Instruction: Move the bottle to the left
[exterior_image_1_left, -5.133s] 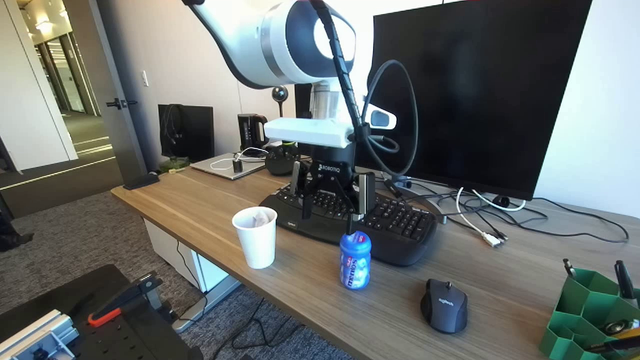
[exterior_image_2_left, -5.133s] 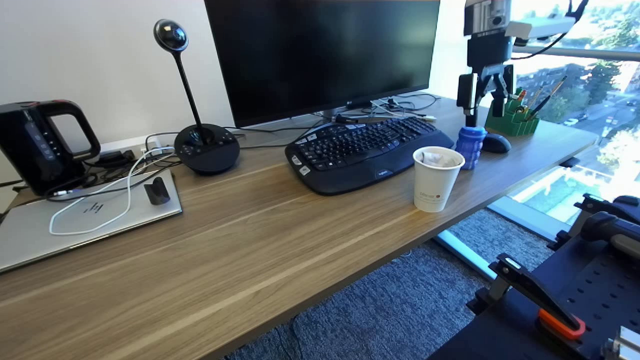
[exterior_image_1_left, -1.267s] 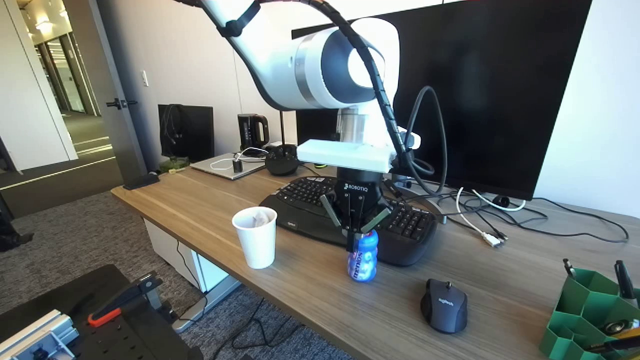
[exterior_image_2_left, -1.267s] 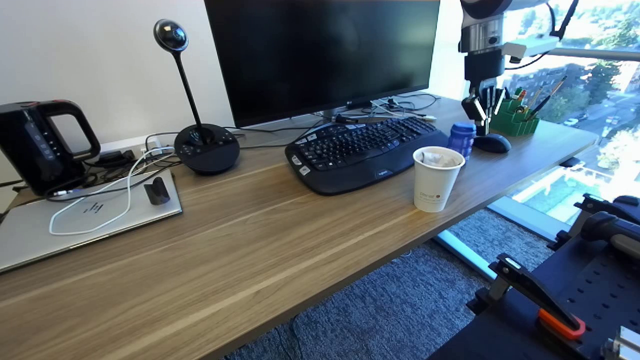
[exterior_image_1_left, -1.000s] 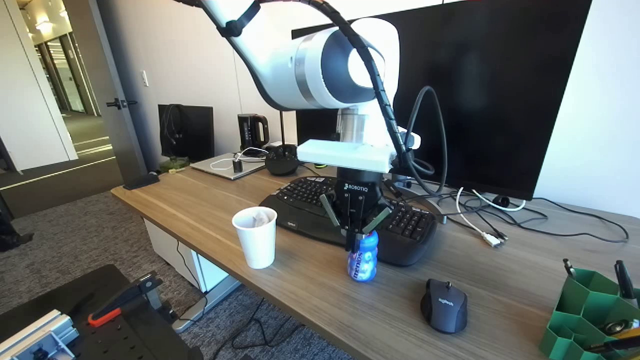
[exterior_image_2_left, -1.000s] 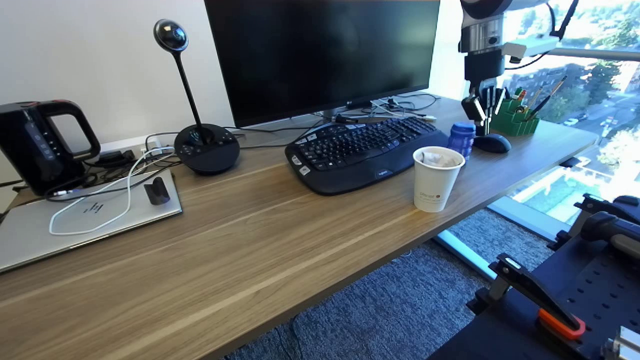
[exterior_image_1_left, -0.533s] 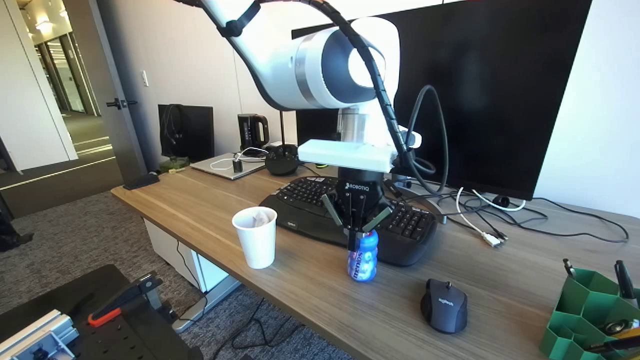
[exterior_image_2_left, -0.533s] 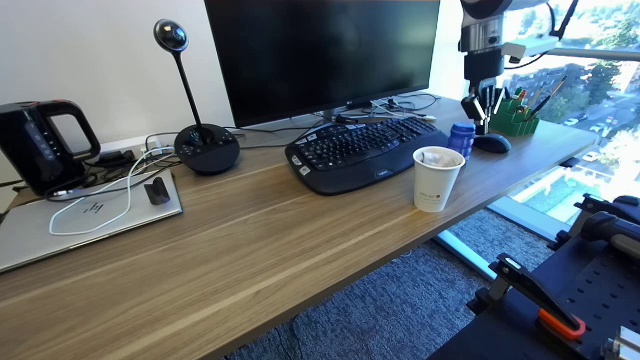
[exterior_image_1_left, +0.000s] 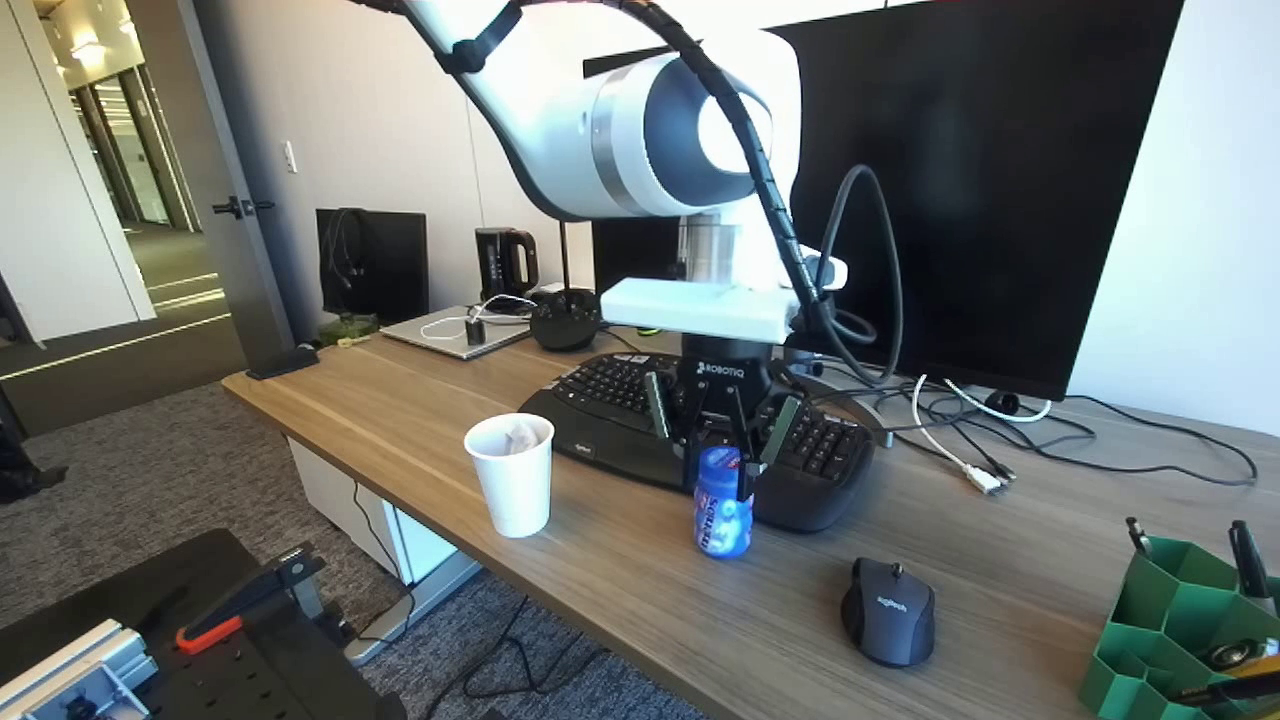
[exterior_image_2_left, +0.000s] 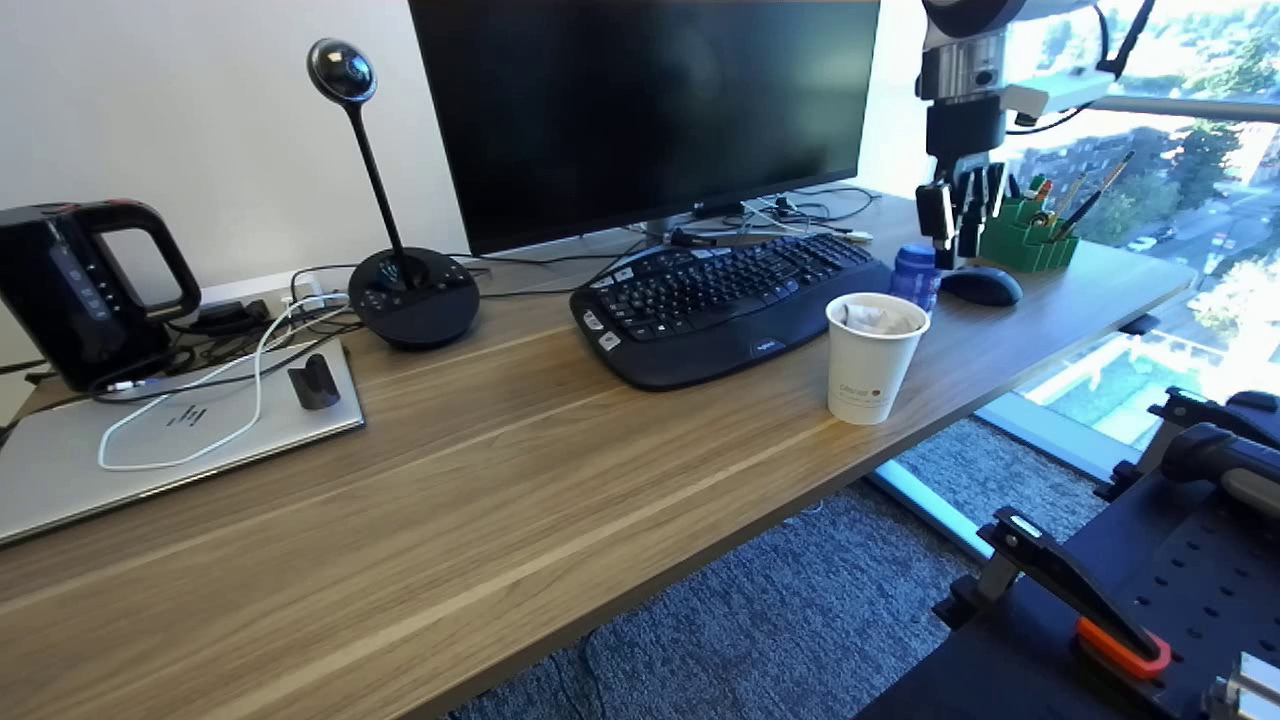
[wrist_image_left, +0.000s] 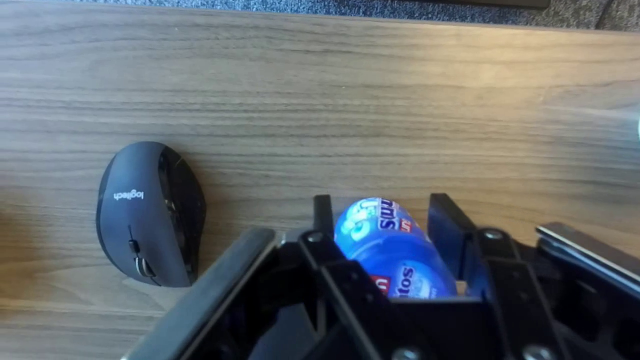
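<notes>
Straddling a glossy, rounded blue bottle, the black jaws stand spread above the wood-grained desk

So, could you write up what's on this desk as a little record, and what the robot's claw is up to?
Bottle: small, blue, labelled, standing on the desk
Gripper (the claw): jaws apart, one to each side of the bottle in the wrist view
Contact: cannot tell whether either jaw touches the bottle
White cup: upright near the desk's edge, something pale inside
Keyboard: black, in front of the large dark monitor
Mouse: dark grey, lying on the desk
Green holder: on the desk, pens in it
</notes>
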